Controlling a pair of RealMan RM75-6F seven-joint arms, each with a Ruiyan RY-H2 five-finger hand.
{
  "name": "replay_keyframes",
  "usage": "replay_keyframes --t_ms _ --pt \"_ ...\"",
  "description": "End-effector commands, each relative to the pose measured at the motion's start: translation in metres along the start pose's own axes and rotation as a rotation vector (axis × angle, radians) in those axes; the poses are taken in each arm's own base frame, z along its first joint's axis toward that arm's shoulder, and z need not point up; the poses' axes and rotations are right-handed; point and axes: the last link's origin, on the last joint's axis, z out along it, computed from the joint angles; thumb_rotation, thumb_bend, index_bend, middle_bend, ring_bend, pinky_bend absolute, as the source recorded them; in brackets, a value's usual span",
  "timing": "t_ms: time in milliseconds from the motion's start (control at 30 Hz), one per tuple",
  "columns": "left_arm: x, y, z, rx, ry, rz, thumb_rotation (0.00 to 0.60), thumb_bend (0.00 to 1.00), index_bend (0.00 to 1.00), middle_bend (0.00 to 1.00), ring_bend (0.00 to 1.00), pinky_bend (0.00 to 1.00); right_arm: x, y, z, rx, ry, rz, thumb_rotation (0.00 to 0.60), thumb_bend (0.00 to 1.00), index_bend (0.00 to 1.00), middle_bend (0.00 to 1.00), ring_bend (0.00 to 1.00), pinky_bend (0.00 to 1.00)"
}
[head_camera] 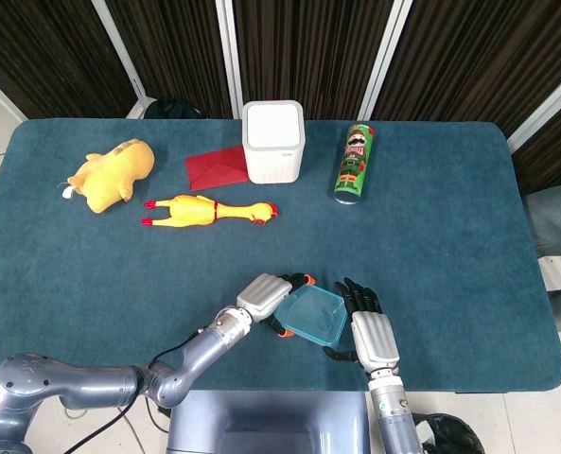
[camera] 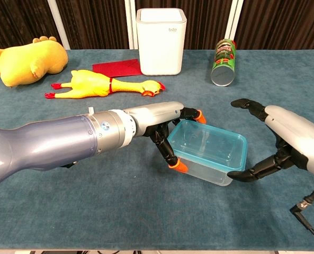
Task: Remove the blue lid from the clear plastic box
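The clear plastic box stands near the table's front edge with its blue lid on top. My left hand reaches in from the left and grips the box's left end, orange-tipped fingers around its far and near sides. On the box's right side my right hand is spread wide. Its thumb tip lies close to the near right corner; whether it touches the box is unclear.
A white bin stands at the back with a red cloth beside it. A green chip can lies to its right. A rubber chicken and a yellow plush toy lie back left.
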Motion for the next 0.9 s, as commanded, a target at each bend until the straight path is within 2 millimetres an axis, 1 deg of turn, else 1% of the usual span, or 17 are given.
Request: replay_keyframes --t_ms 33,400,900 --pt "0.0002 0.0000 0.0002 0.000 0.002 0.002 0.600 0.22 0.27 0.30 0.30 0.44 0.0007 0.0004 0.0002 -0.003 0.001 0.002 0.600 0.22 0.00 0.00 0.00 0.00" --pt "0.0043 -0.0019 0.0013 0.012 0.029 -0.006 0.600 0.22 0.27 0.30 0.30 0.44 0.0014 0.0032 -0.0024 -0.015 -0.005 0.006 0.600 0.22 0.00 0.00 0.00 0.00" --pt "0.0045 -0.0028 0.0009 0.018 0.034 -0.013 0.600 0.22 0.27 0.30 0.30 0.44 -0.0003 0.0072 -0.0031 -0.033 -0.014 0.006 0.600 0.22 0.00 0.00 0.00 0.00"
